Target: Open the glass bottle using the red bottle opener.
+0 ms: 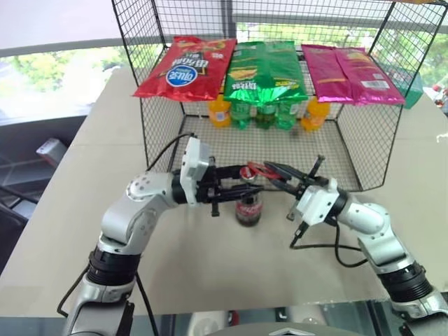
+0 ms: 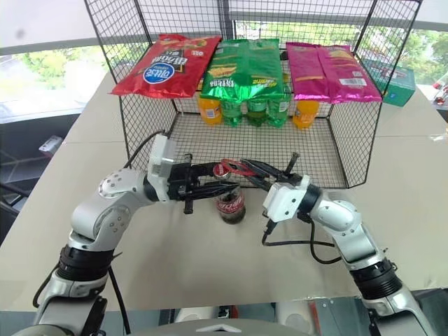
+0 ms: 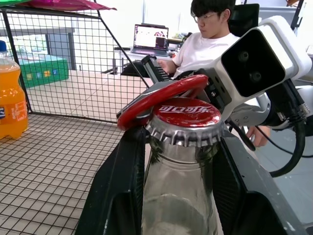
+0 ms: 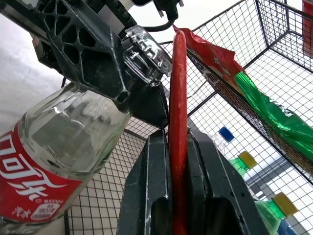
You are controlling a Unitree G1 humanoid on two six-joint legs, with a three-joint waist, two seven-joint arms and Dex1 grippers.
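Observation:
The glass bottle (image 1: 248, 208), with dark cola and a red label, stands upright on the beige table (image 1: 210, 273) in front of the wire cage. My left gripper (image 1: 243, 187) reaches in level from the left and is shut on its neck; in the left wrist view its black fingers (image 3: 122, 186) flank the neck just below the red crown cap (image 3: 186, 117). My right gripper (image 1: 275, 175) comes in from the right, shut on the handle of the red bottle opener (image 1: 253, 169). The opener's ring (image 3: 156, 98) lies tilted against the cap's edge, and its handle shows edge-on between the pads (image 4: 177, 122).
A black wire cage (image 1: 364, 154) stands right behind the bottle, with chip bags (image 1: 266, 70) on top and orange (image 1: 219, 112) and green plastic bottles (image 1: 264, 113) inside. A person (image 3: 210, 34) sits at a laptop beyond the table. A black cable (image 1: 329, 246) loops under my right wrist.

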